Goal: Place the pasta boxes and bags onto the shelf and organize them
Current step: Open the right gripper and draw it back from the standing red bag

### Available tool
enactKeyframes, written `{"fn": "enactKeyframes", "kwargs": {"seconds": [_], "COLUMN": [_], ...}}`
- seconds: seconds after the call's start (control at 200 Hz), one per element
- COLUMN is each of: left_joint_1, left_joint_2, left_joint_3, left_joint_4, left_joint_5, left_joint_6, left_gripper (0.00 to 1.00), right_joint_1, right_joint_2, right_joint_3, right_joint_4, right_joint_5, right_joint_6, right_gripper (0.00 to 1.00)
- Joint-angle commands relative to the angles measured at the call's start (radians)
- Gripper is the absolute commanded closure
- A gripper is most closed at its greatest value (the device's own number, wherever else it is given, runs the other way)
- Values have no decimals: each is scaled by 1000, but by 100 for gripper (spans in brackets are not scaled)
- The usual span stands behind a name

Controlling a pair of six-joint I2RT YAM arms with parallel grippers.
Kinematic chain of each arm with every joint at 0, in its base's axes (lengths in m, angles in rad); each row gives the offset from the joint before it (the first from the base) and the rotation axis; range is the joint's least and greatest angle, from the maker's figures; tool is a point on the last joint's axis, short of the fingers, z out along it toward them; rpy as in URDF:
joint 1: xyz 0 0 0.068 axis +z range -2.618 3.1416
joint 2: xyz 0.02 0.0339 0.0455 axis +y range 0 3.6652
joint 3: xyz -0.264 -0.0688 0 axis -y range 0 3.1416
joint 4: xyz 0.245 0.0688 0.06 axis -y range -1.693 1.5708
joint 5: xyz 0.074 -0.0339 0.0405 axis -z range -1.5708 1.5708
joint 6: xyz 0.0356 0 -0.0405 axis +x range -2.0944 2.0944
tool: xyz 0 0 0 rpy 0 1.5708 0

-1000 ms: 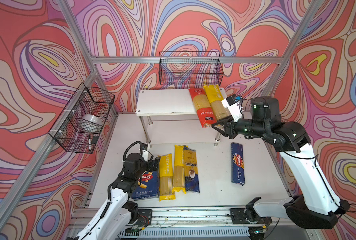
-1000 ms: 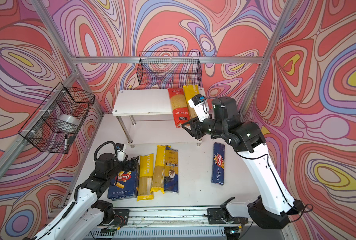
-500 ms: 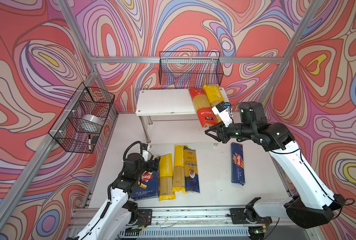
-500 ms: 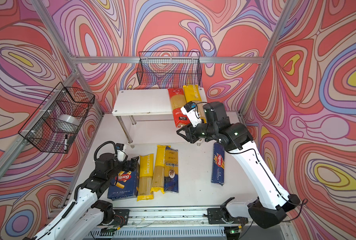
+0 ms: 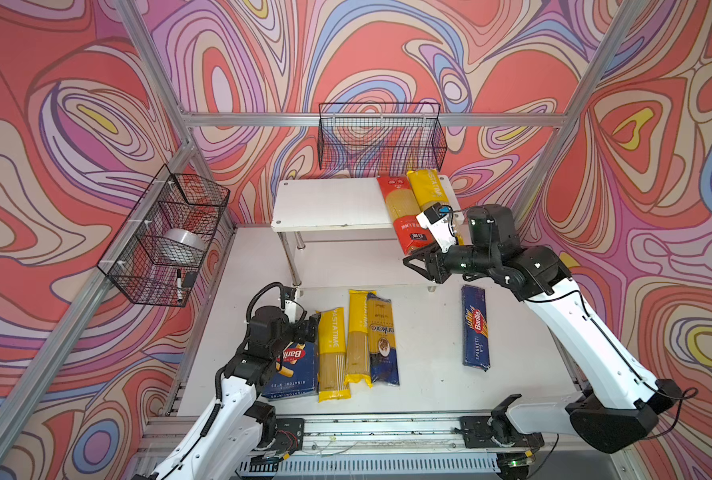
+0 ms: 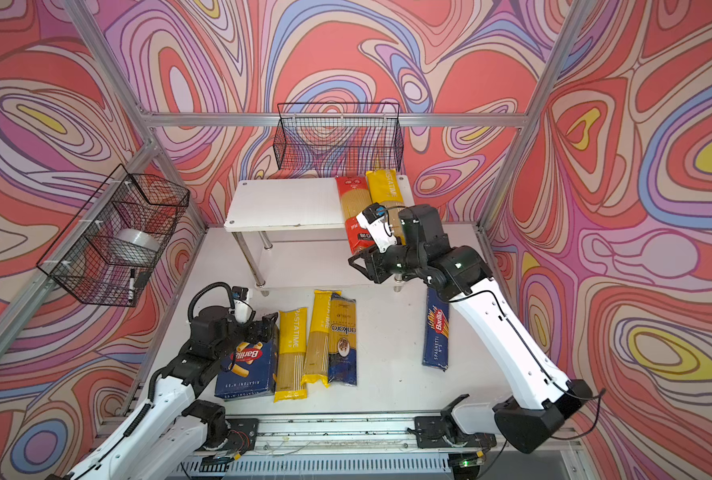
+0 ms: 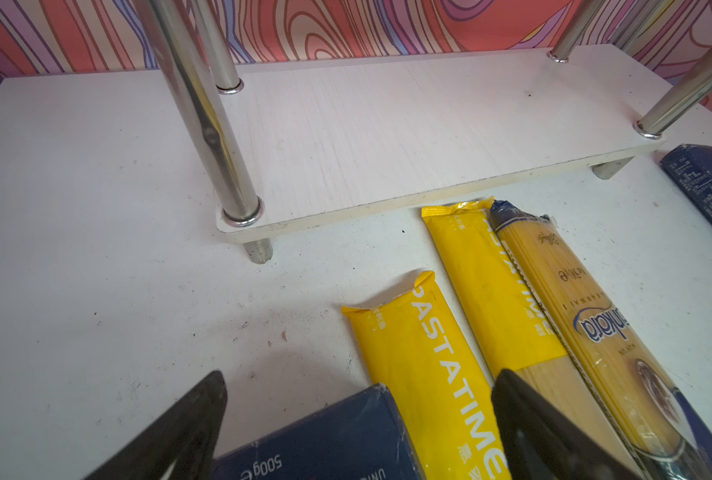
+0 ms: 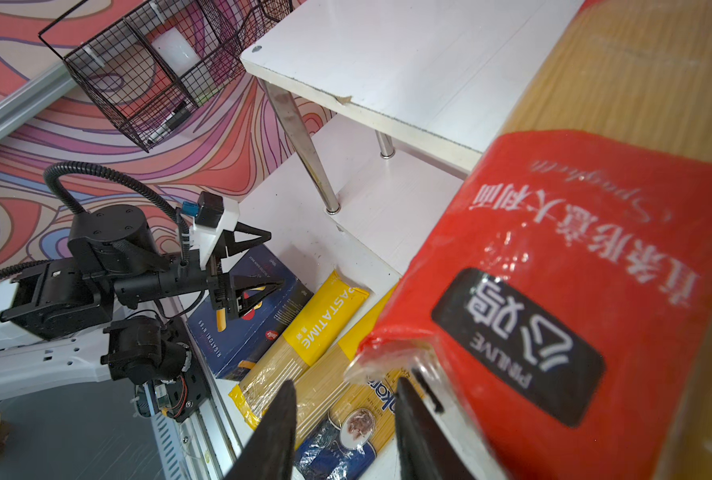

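- At the table's 12 o'clock edge stands the shelf. Two bags lie side by side on the 3 o'clock end of its top board.
- The red bag hangs over the board's 6 o'clock edge. The yellow bag on the shelf lies at its 3 o'clock side, touching it.
- The right gripper hovers at 6 o'clock of the red bag's overhanging end. Its fingers are spread with nothing between them. The bag's end sits just beside one finger; I cannot tell whether they touch.
- At the table's 8 o'clock lies the rigatoni box, flat. The left gripper is over its 12 o'clock edge with its fingers spread wide; a corner of the box shows between them.
- At 3 o'clock of that box lie two yellow PASTATIME bags and the dark blue bag, lengthwise and touching.
- The Spaghetti n.5 box lies alone at the table's 3 o'clock, well apart from the rest.
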Motion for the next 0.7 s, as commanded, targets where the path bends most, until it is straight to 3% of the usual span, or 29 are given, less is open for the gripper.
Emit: {"fn": "enactKeyframes", "kwargs": {"seconds": [0.0, 0.696], "left_joint_1": [-1, -1], "left_joint_2": [-15, -6], "left_joint_3": [-10, -7], "left_joint_4": [-6, -6], "left_joint_5": [0, -3], "left_joint_6": [4, 3], "left_gripper": [0, 0], "right_joint_1": [5, 4], "right_joint_2": [21, 123], "right_joint_3": [-5, 26], "right_joint_4": [55, 186], "right_joint_5": [7, 83], "right_joint_6": [-5, 2], "right_gripper": [60, 57]}}
